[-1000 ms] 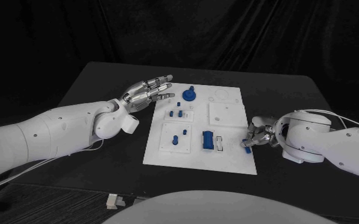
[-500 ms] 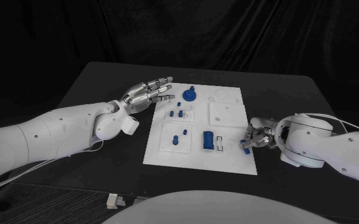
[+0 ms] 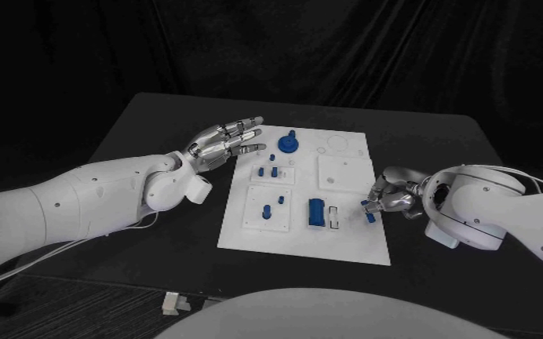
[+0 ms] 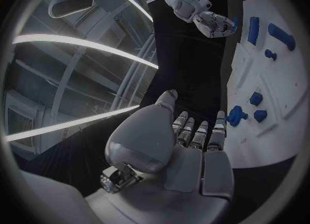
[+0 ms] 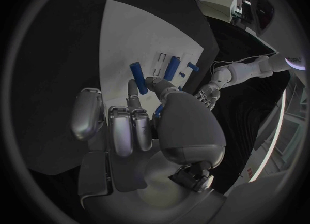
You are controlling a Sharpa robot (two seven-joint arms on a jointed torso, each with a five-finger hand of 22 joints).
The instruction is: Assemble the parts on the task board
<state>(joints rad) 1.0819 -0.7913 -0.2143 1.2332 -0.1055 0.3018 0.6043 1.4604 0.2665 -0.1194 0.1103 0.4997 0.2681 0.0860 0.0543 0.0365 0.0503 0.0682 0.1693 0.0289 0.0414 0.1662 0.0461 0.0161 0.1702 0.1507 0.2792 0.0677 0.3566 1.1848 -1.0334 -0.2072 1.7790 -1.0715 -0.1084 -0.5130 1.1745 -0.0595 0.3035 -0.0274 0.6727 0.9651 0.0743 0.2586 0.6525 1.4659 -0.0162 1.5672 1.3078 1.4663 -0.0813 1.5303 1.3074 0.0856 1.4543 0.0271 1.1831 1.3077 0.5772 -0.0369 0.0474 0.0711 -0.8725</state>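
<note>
Black curtains hang behind a black table [image 3: 147, 119], and the white task board [image 3: 340, 245] lies at its middle. At about 3 o'clock from the board's centre, the right hand [image 3: 391, 198] sits over the board's right edge with its fingers curled around a small blue peg [image 3: 371, 206], pinching it; the right wrist view shows the blue piece [image 5: 157, 111] tucked between thumb and fingers. Just inboard of that hand, at about 9 o'clock from it, a blue rectangular block [image 3: 315, 211] stands in the board beside a pale slot. Farther out, small blue pegs [image 3: 267, 172] stand near the board's centre, and a blue round knob [image 3: 287, 144] sits at about 11 o'clock. The left hand [image 3: 224, 141] hovers off the board's upper-left corner, fingers spread and holding nothing.
</note>
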